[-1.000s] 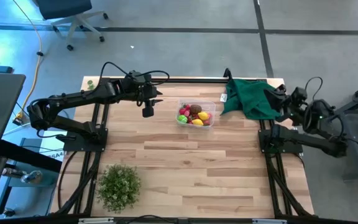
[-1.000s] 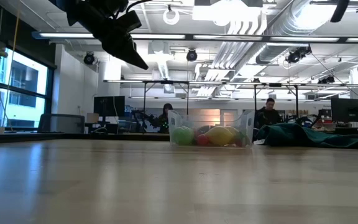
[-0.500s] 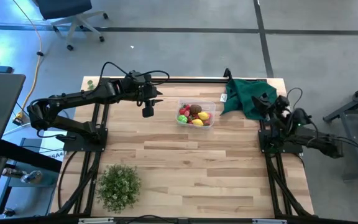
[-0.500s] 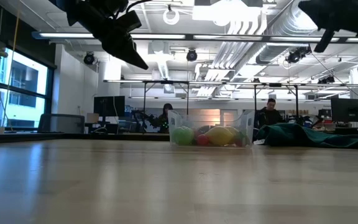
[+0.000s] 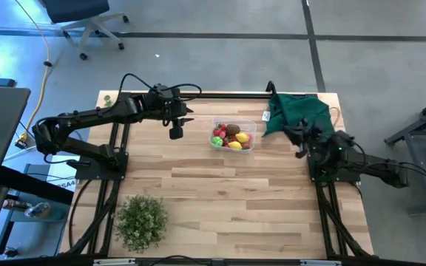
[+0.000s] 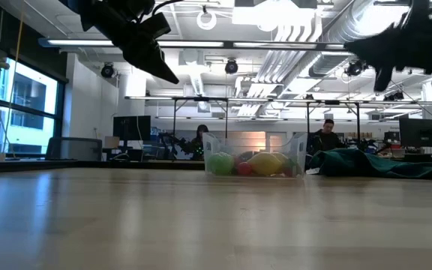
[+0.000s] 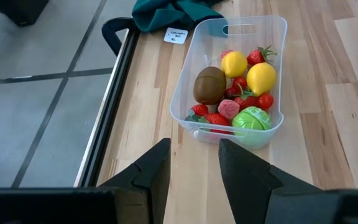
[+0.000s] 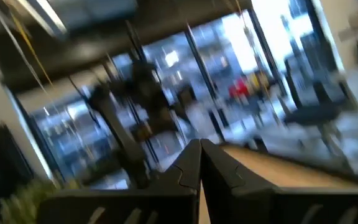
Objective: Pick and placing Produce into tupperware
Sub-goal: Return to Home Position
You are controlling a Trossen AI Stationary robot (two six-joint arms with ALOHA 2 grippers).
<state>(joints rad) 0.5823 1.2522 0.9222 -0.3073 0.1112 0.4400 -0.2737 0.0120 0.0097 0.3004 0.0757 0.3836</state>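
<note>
While the produce (image 5: 231,137) sits in the tupperware (image 5: 252,126), left pincer (image 7: 194,149) hangs beside it parted, empty; right pincer (image 8: 201,155) closed, empty, over right edge of worktop (image 5: 220,192).

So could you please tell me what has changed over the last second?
The right gripper swung from above the green cloth's right side to its edge nearer the table's middle, fingers shut. The left gripper, open beside the clear tub of toy fruit, did not move; tub, fruit and plant stayed.
</note>
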